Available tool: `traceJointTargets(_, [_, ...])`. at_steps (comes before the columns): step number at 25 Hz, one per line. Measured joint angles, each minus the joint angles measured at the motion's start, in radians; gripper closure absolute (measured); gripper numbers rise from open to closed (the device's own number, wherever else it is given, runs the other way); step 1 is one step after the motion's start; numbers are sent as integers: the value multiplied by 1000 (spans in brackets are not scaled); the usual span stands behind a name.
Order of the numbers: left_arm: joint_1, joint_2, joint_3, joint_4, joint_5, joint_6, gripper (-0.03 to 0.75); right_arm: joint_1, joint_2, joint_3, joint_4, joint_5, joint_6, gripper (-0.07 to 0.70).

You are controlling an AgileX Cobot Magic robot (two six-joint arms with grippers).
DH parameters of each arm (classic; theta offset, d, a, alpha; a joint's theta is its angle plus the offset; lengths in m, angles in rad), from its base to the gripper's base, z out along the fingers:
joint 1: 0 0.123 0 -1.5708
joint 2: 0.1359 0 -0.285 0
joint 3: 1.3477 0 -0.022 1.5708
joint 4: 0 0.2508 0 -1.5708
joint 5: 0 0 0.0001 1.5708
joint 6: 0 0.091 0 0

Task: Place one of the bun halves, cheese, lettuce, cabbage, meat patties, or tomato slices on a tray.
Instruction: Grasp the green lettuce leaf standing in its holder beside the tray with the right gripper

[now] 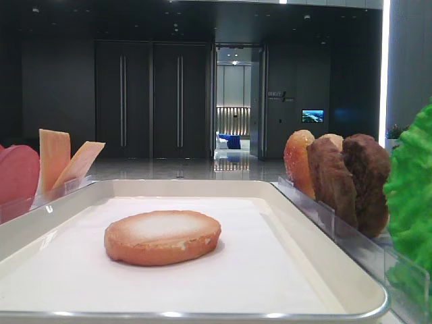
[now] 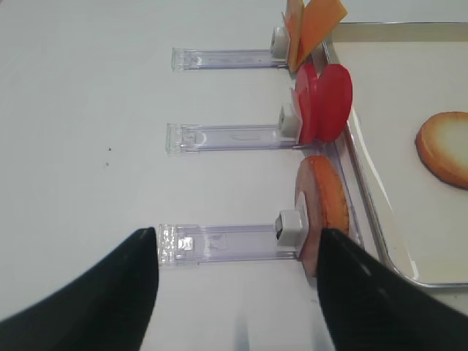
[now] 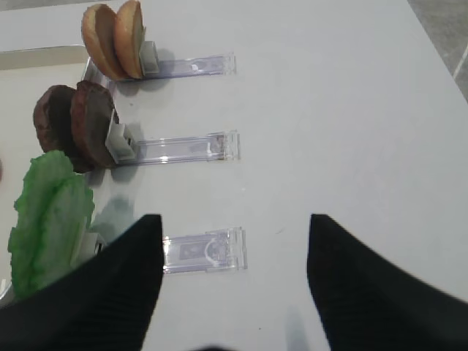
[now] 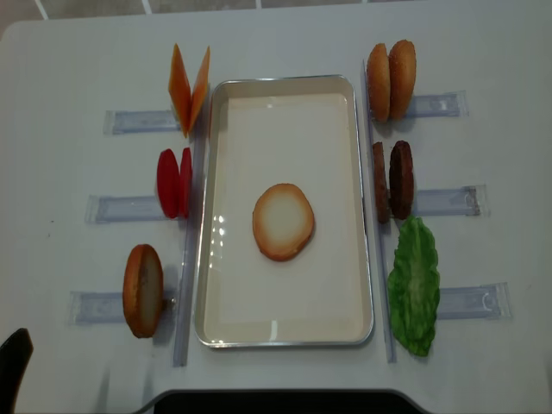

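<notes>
One bun half [image 4: 283, 222] lies flat, pale face up, in the middle of the cream tray [image 4: 285, 329]. Standing in clear holders beside the tray are cheese [image 4: 188, 86], tomato slices [image 4: 174, 183] and a bun half [image 4: 143, 290] on the left, and two bun halves [image 4: 391, 79], meat patties [image 4: 392, 179] and lettuce [image 4: 414, 289] on the right. My left gripper [image 2: 238, 238] hangs open over the bare table by the left bun half [image 2: 325, 208]. Beside the lettuce [image 3: 47, 219], my right gripper [image 3: 234, 223] is open and holds nothing.
Clear plastic holder rails [image 4: 448, 200] stick out from both long sides of the tray across the white table [image 4: 60, 69]. One rail [image 3: 201, 250] lies just ahead of the right fingers, another rail [image 2: 219, 241] between the left ones. A dark object shows at the bottom middle of the overhead view.
</notes>
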Motion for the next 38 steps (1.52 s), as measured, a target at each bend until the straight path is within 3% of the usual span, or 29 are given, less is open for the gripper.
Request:
traceJointTargets(22, [0,0,0,0,0,-1,199,0,3,0,3,1,0,219])
traceJointTargets(30, [0,0,0,0,0,-2,199,0,200,-37,26,-21,-9,219])
traceJointTargets(38, [0,0,0,0,0,-2,199,0,462,-177,29,-60,-23,219])
